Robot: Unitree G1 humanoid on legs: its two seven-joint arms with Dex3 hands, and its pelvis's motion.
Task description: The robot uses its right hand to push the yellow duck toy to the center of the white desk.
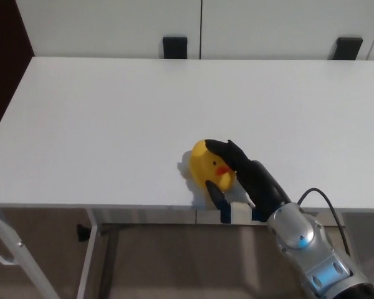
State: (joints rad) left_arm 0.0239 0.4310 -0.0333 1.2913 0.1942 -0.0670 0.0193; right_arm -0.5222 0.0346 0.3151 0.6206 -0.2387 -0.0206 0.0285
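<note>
While cupping with thick matte black fingers spread, right hand (240, 177) pressing against the round, glossy yellow duck toy (209, 164), orange beak showing between fingers. Sitting near the front edge of the smooth white desk (112, 118), left of the wrist's brushed metal joint. Two black brackets (174, 47) standing behind the far edge.

The right hand (240, 177) reaches in from the near right, fingers (227, 149) spread and curled; silver forearm (305, 249) angled behind it.
</note>
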